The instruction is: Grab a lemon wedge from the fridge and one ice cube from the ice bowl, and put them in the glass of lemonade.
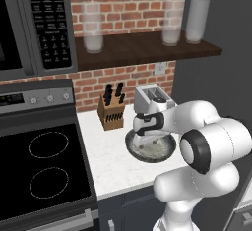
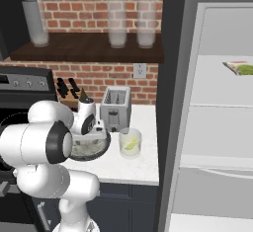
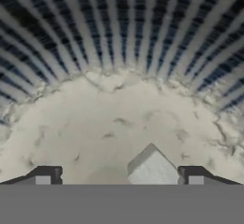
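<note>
The ice bowl [image 1: 167, 152] is wide, dark grey and ribbed, and sits on the white counter in front of the toaster. My gripper [image 1: 148, 139] reaches down into it and is open. In the hand view the bowl's speckled whitish floor [image 3: 119, 118] lies close below, and one ice cube [image 3: 152, 168] rests between my fingertips [image 3: 195, 174], nearer the right one and not pinched. The glass of lemonade [image 2: 130, 143] stands just right of the bowl [image 2: 99, 149], with a small yellow-green lemon wedge [image 2: 130, 145] inside it. The fridge [image 2: 212, 117] stands open at the right, white shelves showing.
A silver toaster [image 2: 115, 108] and a knife block [image 1: 110, 113] stand behind the bowl against the brick wall. A stove [image 1: 44, 166] lies to the left. Tall frosted glasses [image 1: 92, 28] stand on the upper shelf. A flat item with green on it [image 2: 239, 68] lies on a fridge shelf.
</note>
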{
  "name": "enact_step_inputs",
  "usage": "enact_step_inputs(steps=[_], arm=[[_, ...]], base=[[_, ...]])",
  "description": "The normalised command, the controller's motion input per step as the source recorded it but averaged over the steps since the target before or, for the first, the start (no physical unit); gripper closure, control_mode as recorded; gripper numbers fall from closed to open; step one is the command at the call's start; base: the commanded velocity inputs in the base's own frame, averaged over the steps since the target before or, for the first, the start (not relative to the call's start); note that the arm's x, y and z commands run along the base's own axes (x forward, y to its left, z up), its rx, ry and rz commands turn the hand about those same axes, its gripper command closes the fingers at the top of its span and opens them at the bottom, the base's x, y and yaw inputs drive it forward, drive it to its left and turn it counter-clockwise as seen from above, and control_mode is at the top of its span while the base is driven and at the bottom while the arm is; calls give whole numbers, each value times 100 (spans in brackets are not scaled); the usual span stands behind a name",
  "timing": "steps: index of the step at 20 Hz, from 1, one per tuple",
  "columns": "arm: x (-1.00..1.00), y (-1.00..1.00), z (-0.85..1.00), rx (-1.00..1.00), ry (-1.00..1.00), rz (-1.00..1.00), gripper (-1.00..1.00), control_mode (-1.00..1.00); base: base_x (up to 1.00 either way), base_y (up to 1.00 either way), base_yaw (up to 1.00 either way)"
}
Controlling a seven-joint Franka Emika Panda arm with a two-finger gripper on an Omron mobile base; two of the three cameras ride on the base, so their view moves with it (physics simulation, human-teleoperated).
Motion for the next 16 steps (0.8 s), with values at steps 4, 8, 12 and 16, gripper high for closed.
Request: enact_step_inputs(steps=[4, 8, 12, 16], arm=[[0, 1, -3, 0, 0, 0, -100, -100], [4, 5, 0, 0, 0, 0, -100, -100], [9, 0, 0, 0, 0, 0, -100, -100], [3, 0, 0, 0, 0, 0, -100, -100]], base=[[0, 0, 0], [0, 0, 0], [0, 0, 0], [0, 0, 0]])
